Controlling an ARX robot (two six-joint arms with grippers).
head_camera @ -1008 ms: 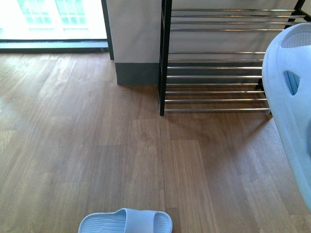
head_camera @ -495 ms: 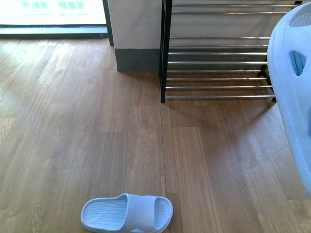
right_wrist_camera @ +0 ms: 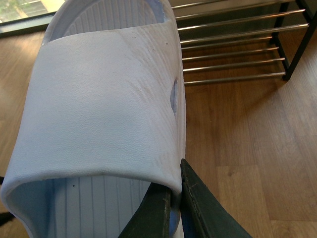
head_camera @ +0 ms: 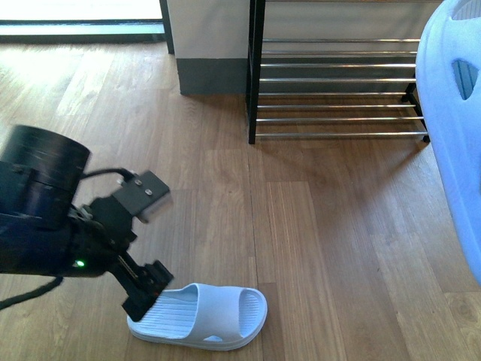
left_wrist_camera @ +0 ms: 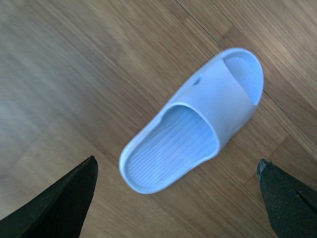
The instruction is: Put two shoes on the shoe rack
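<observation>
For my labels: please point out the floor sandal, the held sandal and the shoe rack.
floor sandal (head_camera: 222,308): front view, strap.
held sandal (right_wrist_camera: 99,99): right wrist view, strap.
shoe rack (head_camera: 255,75): front view, black post.

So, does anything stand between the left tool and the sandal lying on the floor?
Nothing visible does. The left tool is open over the heel end of the sandal, with only bare wooden floor around it. The right tool holds the other sandal off to the right side.
</observation>
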